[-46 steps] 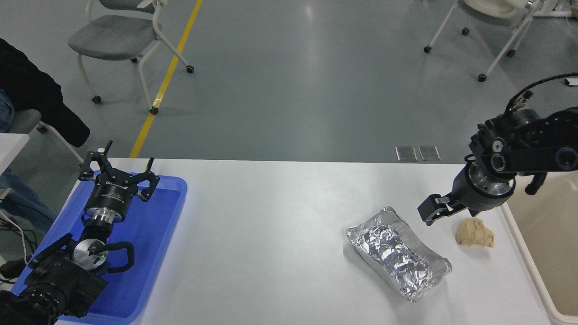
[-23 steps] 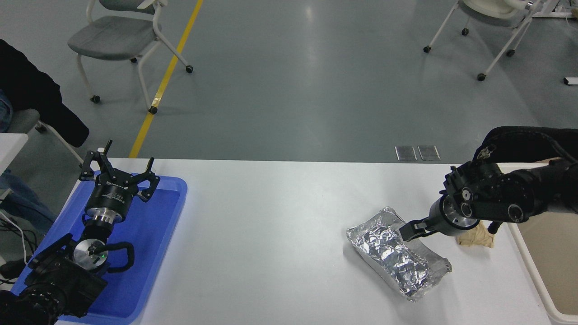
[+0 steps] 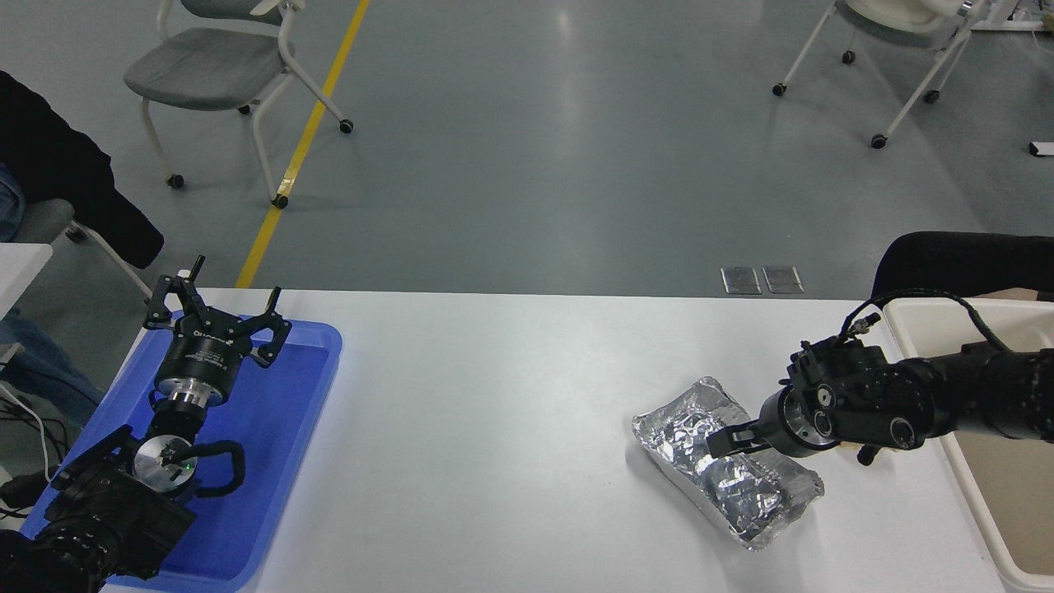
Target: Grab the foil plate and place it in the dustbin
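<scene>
The foil plate [image 3: 745, 492], a wrinkled silver oblong tray, lies on the white table [image 3: 510, 428] right of centre. My right gripper [image 3: 719, 441] reaches in low from the right and sits over the plate's middle, pointing almost straight down. Its wrist hides how the jaws stand, and I cannot tell whether it touches the foil. The dustbin [image 3: 916, 315], cream-beige with a thick rim, stands at the right edge of the table, behind and below my right arm. My left gripper [image 3: 216, 317] is parked open over the blue tray at the lower left.
A blue plastic tray [image 3: 280, 461] covers the table's left end under the left arm. Wheeled chairs stand on the floor beyond the table at top left [image 3: 214, 70] and top right. A dark-clothed person [image 3: 58, 181] sits at the far left.
My right arm has come down and moved left, from above the tan lump to low over the foil plate's middle. The tan lump is now hidden behind the arm. The left arm has not moved.
</scene>
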Robot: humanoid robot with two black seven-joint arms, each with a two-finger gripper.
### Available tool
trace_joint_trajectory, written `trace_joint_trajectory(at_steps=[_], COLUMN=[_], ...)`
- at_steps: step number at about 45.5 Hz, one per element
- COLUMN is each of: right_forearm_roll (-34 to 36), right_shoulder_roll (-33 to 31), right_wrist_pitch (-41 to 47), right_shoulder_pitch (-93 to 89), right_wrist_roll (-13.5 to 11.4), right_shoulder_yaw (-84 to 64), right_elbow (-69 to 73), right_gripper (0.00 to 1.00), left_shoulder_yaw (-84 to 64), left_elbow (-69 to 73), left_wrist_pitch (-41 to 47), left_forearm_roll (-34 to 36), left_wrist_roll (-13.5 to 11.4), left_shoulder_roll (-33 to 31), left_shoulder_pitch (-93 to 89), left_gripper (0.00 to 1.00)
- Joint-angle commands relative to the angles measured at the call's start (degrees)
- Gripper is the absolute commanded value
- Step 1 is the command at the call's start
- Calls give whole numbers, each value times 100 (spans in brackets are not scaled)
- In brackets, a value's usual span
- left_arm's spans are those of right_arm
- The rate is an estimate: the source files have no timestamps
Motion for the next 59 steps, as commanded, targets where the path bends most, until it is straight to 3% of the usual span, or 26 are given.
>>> trace_joint_trajectory(at_steps=[1, 11, 13, 36, 52, 59], right_forearm_roll=[-15, -24, -16, 134, 1012, 1548], right_shoulder_roll=[31, 110, 110, -294, -1102, -1147], right_wrist_pitch=[-93, -216, -216, 109, 408, 724], right_shoulder_pitch=[-182, -182, -182, 836, 3472, 4808], right_wrist_roll=[86, 78, 78, 86, 86, 78], right_shoulder_yaw=[67, 40, 49, -478, -2024, -2525], right_elbow=[-174, -200, -191, 441, 2321, 3104], right_gripper=[54, 22, 0, 0, 0, 0], left_shoulder_yaw=[0, 0, 0, 0, 0, 0], left_elbow=[16, -1, -1, -1, 16, -1], left_wrist_pitch=[0, 0, 0, 0, 0, 0], left_forearm_roll=[0, 0, 0, 0, 0, 0], left_wrist_roll=[0, 0, 0, 0, 0, 0], left_shoulder_roll=[-9, 0, 0, -18, -9, 0], left_shoulder_pitch=[-3, -3, -3, -3, -3, -3], left_gripper=[100, 100, 100, 100, 100, 100])
